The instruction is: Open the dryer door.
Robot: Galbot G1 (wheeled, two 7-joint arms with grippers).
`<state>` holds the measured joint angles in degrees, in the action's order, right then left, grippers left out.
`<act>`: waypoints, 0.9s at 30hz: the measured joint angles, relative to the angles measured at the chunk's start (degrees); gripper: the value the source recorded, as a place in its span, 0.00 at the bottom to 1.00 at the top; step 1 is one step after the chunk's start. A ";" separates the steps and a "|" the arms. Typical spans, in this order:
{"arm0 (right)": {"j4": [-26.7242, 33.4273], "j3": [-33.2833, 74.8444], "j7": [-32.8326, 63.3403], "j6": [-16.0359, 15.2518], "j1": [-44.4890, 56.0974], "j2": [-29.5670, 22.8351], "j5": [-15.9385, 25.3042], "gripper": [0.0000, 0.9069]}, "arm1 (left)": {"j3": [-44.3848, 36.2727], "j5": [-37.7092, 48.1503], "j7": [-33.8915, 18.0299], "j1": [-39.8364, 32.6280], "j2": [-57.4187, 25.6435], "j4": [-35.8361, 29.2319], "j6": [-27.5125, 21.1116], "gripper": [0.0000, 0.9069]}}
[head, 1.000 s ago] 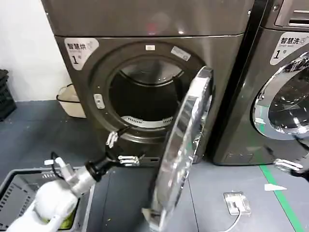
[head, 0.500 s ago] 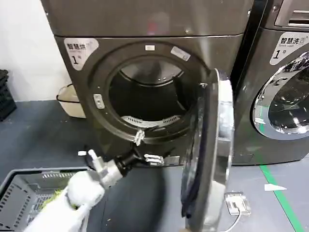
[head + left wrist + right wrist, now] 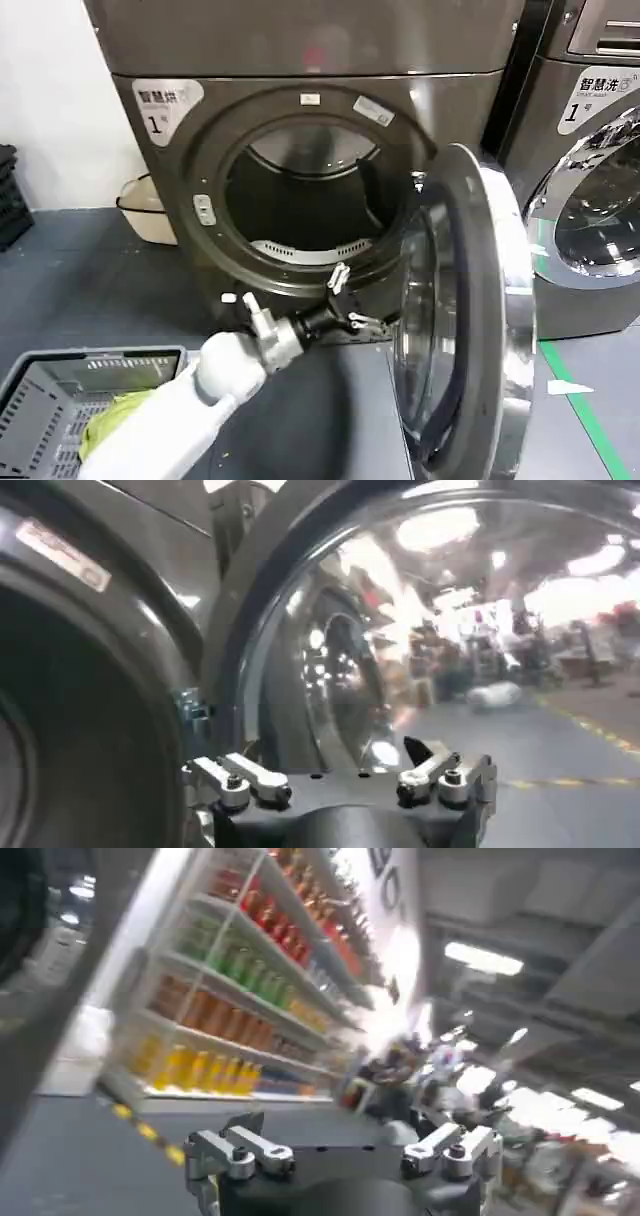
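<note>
Nearest the camera there's a grey laundry basket [image 3: 60, 385] on the floor with something green in it, just beside the left arm. That arm reaches forward, and the left gripper [image 3: 347, 299] has its jaws spread, holding nothing, sitting just below the drum opening and near the inner face of the dryer door [image 3: 470, 320]. The door stands swung wide on its right-side hinge, so the job looks basically done. Behind it is the dryer [image 3: 300, 150], drum open. The right gripper [image 3: 340, 1153] also has its jaws spread. Risk as I see it: pushing further could overextend the hinge or bump the door into the neighbouring machine [image 3: 590, 180].
</note>
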<state>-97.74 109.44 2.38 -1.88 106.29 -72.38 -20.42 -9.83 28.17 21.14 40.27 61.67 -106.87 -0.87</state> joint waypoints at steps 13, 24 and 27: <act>3.69 2.30 -0.22 -0.57 0.80 4.13 -0.06 1.00 | -4.68 -0.88 -0.72 -5.93 5.10 6.48 0.02 1.00; 2.86 2.22 -0.89 -1.01 0.61 3.86 -0.06 1.00 | -7.55 -2.85 -2.02 -10.08 11.48 11.97 -0.05 1.00; 2.51 2.22 -1.16 -1.06 0.66 3.56 -0.06 1.00 | -8.23 -3.01 -2.07 -11.07 13.46 13.65 -0.02 1.00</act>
<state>-95.23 111.66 1.22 -2.94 106.94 -68.82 -20.48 -18.06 25.16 19.07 29.20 75.13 -93.22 -0.89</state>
